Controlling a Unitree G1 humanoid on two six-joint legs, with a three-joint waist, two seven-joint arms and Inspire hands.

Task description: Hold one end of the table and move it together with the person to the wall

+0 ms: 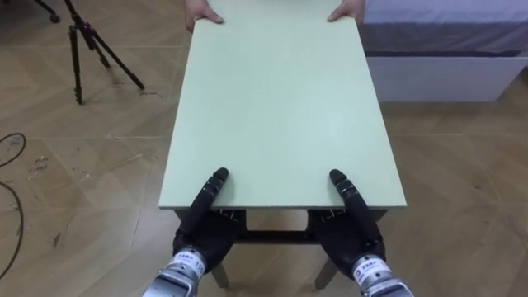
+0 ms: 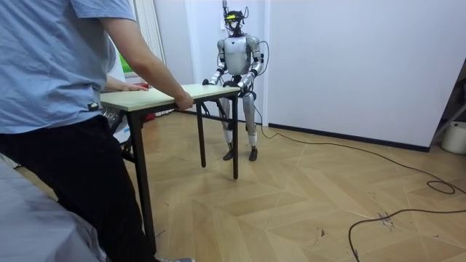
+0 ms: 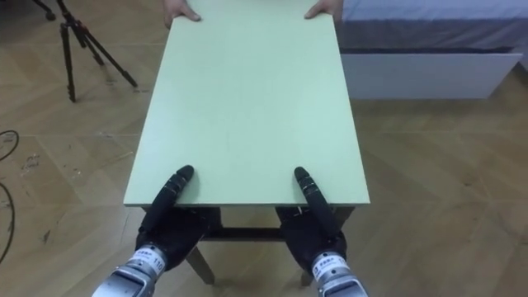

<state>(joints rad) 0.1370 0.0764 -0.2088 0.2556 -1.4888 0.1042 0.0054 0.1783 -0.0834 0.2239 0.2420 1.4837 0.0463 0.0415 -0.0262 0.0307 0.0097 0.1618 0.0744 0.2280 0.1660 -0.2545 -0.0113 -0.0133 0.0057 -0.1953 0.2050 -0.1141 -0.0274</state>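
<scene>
Note the pale green table running lengthwise away from you, between the robot and a person. The left robot hand and the right robot hand each clamp its near edge, thumb on top and the other fingers beneath. The person's hands grip the far edge. A tripod stands to the left and a bed to the right.

**Soft, even indoor light**

The room is brightly and evenly lit. The pale table top is lit uniformly across its surface. A pale curtain hangs at the room view's left. Faint, soft-edged shadows are cast on the wooden floor beneath it.
</scene>
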